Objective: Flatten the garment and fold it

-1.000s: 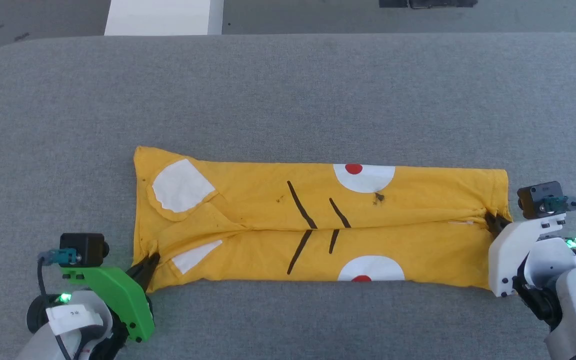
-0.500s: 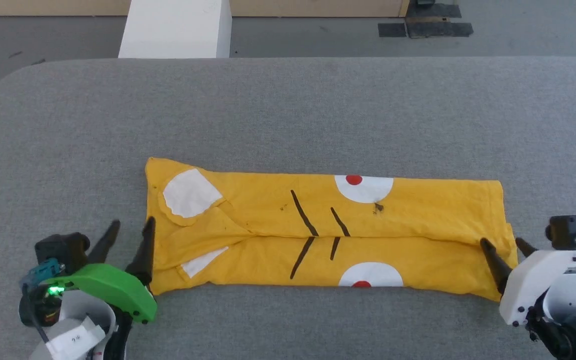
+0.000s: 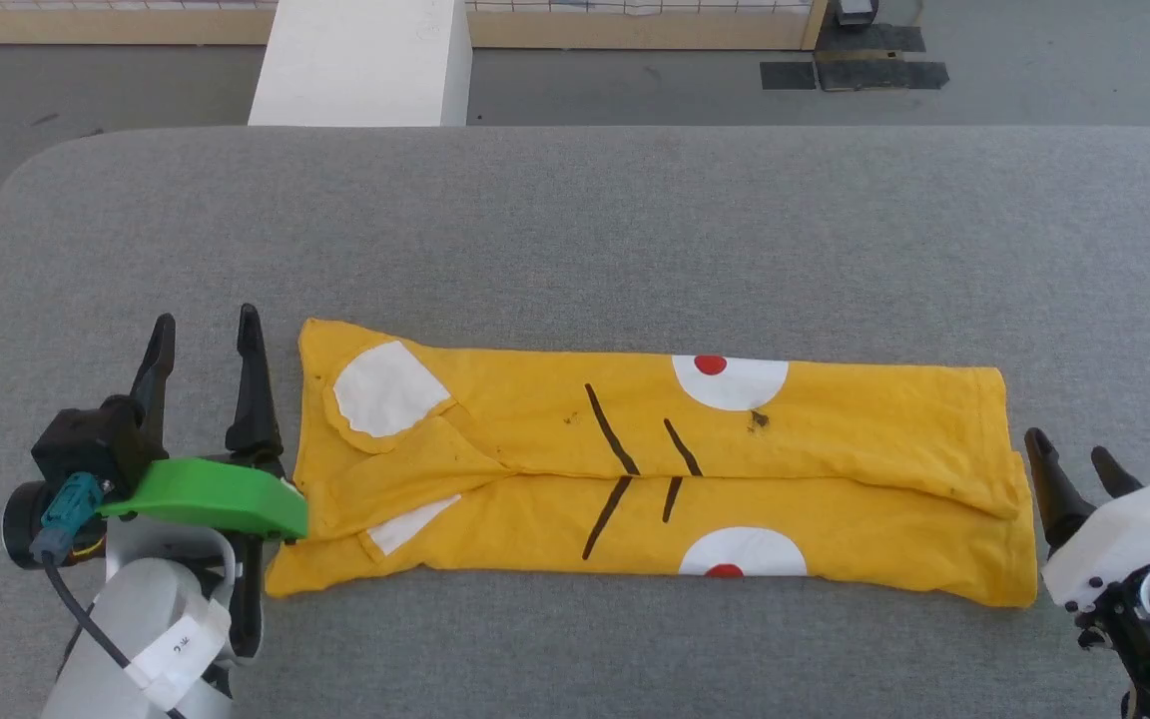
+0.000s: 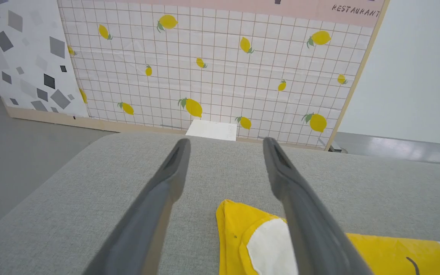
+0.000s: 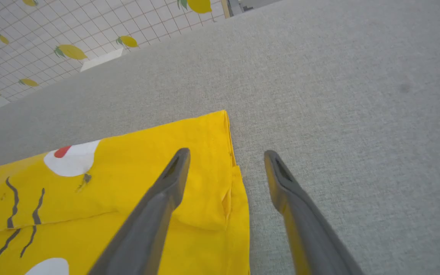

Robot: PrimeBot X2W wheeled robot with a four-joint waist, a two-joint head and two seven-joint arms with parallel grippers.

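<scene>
The garment (image 3: 635,469), bright yellow with white ovals, red dots and black lines, lies folded into a long band across the grey table (image 3: 575,220). My left gripper (image 3: 206,328) stands open just off its left end, fingers pointing away from me and nothing between them. In the left wrist view the garment (image 4: 250,244) lies under the right finger of the left gripper (image 4: 225,143). My right gripper (image 3: 1069,454) is open beside the garment's right end. In the right wrist view the right gripper (image 5: 225,152) straddles the garment's (image 5: 101,191) right edge from above.
A white block (image 3: 365,65) stands on the floor beyond the table's far edge, with dark tape patches (image 3: 855,72) further right. A tiled wall with lemon prints (image 4: 212,65) rises behind. Grey table surface surrounds the garment on all sides.
Both grippers have let go of the garment's ends and opened. They have lifted and drawn back, the left one swinging out to the left. The head camera has tilted up.
</scene>
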